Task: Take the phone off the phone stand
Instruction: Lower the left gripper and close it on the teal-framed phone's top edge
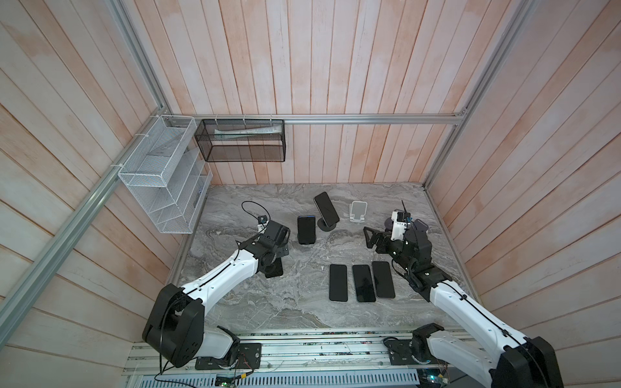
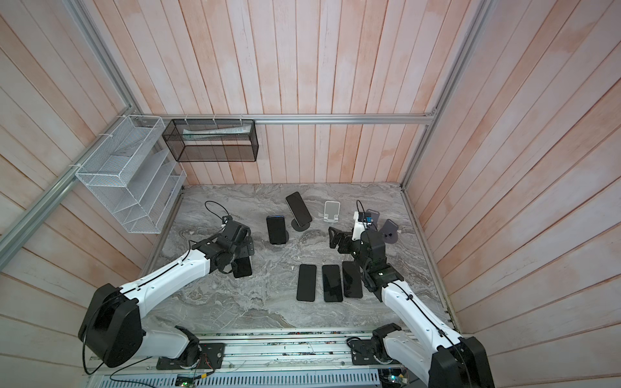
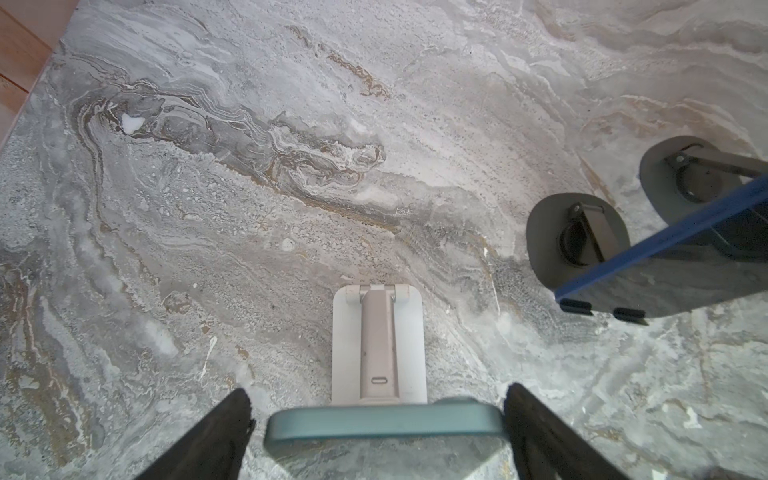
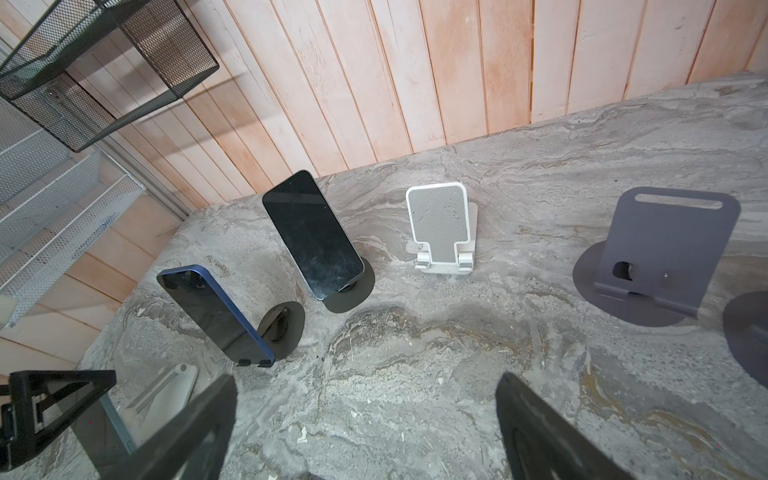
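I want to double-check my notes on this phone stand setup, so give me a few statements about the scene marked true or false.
1. Three phones lie flat side by side on the table. True.
2. The white stand near the back wall holds a phone. False: it is empty.
3. The left gripper has its fingers either side of the teal phone. True.
4. The right gripper holds a phone. False: it is open and empty.
5. The blue phone lies flat. False: it leans on a dark stand.
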Available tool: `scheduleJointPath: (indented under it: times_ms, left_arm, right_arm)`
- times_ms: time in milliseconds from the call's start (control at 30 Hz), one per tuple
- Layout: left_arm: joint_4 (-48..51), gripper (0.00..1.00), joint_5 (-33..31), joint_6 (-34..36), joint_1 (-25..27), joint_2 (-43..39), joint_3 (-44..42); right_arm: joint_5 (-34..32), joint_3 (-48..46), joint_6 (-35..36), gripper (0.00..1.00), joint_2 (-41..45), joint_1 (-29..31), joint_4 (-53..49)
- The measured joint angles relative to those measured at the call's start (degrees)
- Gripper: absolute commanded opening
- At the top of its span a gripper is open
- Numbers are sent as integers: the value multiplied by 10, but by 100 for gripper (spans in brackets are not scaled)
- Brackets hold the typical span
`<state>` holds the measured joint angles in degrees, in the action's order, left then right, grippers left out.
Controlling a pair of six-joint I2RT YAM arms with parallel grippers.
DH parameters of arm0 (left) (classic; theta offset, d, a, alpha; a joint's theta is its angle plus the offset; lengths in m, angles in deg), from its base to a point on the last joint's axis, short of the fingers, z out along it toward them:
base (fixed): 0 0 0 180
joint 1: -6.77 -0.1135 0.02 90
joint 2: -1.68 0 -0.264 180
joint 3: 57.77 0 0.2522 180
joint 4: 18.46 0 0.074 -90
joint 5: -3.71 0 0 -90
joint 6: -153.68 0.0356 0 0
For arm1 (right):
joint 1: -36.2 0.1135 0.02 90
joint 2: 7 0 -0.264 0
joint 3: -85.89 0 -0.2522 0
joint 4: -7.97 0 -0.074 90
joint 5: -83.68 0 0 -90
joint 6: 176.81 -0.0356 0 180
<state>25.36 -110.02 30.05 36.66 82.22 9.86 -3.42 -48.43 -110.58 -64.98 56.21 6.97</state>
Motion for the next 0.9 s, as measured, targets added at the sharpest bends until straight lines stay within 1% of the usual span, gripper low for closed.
scheduleJointPath:
  times_ms: [100,267,500,767,900]
  left_arm:
    - [-12,90,7,-1,0,0,-5]
    - [-25,88,7,-13,0,1,-15]
    - [-27,82,3,-37,0,4,-26]
    - [-29,64,-15,-50,3,4,-32]
    - [-23,60,-21,-50,6,0,-32]
  right_arm:
    - [1,0,0,98,-3,0,0]
    - [0,0,0,97,-4,0,-1]
    - [-7,-4,-1,96,15,0,3]
    - [-15,-8,-2,96,25,0,1]
    - [-20,-11,-2,96,36,0,2]
